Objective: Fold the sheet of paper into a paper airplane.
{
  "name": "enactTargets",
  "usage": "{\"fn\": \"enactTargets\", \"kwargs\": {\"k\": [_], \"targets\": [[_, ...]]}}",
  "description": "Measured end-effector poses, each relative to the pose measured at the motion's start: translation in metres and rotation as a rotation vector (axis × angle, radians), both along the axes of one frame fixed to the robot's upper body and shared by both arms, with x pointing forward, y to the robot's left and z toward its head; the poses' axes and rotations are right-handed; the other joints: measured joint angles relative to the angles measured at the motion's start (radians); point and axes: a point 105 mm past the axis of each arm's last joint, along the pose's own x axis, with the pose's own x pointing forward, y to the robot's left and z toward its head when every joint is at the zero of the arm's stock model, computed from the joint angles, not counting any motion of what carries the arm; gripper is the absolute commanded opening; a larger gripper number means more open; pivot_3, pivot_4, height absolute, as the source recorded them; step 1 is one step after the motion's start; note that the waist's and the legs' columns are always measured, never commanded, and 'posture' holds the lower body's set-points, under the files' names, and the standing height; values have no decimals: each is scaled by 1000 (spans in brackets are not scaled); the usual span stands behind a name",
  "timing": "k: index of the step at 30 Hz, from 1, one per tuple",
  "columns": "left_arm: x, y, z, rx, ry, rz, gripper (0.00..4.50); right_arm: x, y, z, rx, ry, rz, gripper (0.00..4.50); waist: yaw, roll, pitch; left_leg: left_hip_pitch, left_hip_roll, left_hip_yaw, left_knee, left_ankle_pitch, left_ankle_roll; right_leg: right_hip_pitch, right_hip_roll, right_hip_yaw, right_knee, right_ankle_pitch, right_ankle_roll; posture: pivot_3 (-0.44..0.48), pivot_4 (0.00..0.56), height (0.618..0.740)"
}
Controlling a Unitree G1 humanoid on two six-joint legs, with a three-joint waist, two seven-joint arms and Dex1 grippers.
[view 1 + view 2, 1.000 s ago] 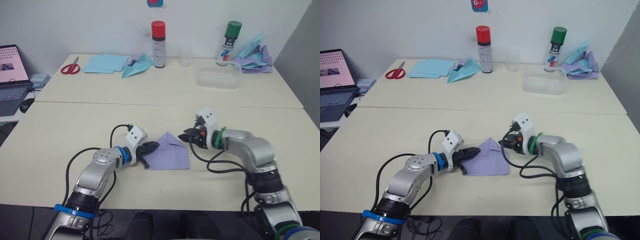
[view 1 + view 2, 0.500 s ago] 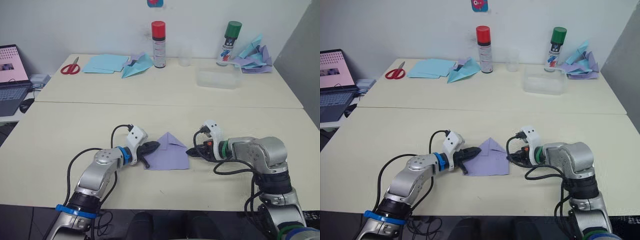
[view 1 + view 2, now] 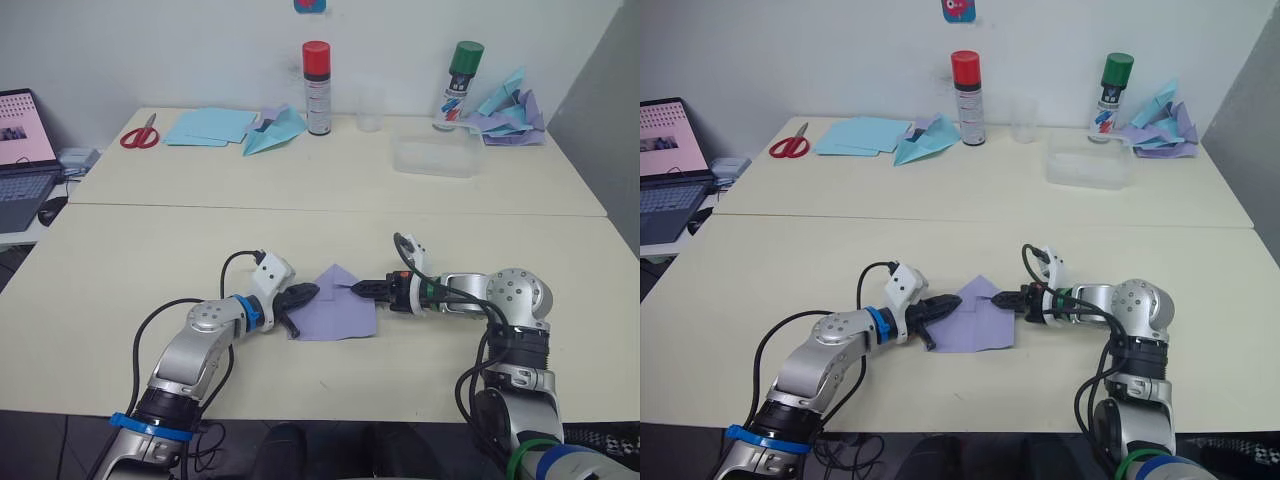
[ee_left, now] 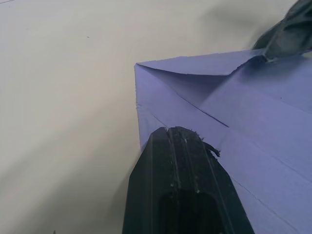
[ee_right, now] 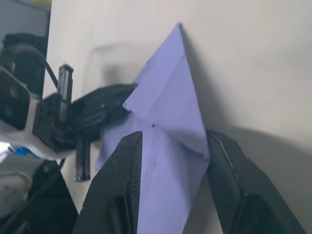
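The sheet of paper point(image 3: 335, 308) is seen lying flat on the near table point(image 3: 120, 330), right between the two arms, with its folded point aimed away from the robot. Its left edge is pressed down by the left gripper point(image 3: 298, 296), whose black fingers point(image 4: 185, 180) are kept together on top of the paper. Its right edge is met by the right gripper point(image 3: 366, 288), and the two fingers point(image 5: 122, 185) are held apart with the paper's right side between them, though it cannot be told for sure whether that edge is lifted. Both arms are about equally near. The next fold is likely to be made across toward the left. Farther back, a teal paper plane point(image 3: 275, 131) is seen.
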Motion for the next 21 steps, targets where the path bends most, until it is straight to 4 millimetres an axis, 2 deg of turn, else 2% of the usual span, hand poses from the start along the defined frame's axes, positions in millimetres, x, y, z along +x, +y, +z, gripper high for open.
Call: {"fn": "enactTargets", "kwargs": {"k": [8, 11, 14, 15, 21], "targets": [[1, 1, 0, -2, 2, 2, 0, 1, 2, -4, 22, 57, -26, 1934, -1, 0, 0, 0, 0, 2, 0, 0, 0, 0, 0, 0, 0, 0, 0, 0, 150, 740], [1, 1, 0, 1, 2, 1, 0, 1, 4, -6, 27, 73, -35, 1325, -1, 0, 0, 0, 0, 2, 0, 0, 0, 0, 0, 0, 0, 0, 0, 0, 150, 740], [1, 1, 0, 1, 3, -2, 0, 1, 4, -8, 32, 89, -47, 252, -1, 0, 0, 0, 0, 2, 0, 0, 0, 0, 0, 0, 0, 0, 0, 0, 150, 740], [1, 1, 0, 1, 4, -3, 0, 1, 4, -7, 35, 90, -52, 32, -1, 0, 0, 0, 0, 2, 0, 0, 0, 0, 0, 0, 0, 0, 0, 0, 150, 740], [1, 2, -1, 2, 6, -5, 0, 1, 5, -7, 41, 97, -56, 32, -2, 1, -1, 0, 0, 2, 0, 0, 0, 0, 0, 0, 0, 0, 0, 0, 150, 740]]}}
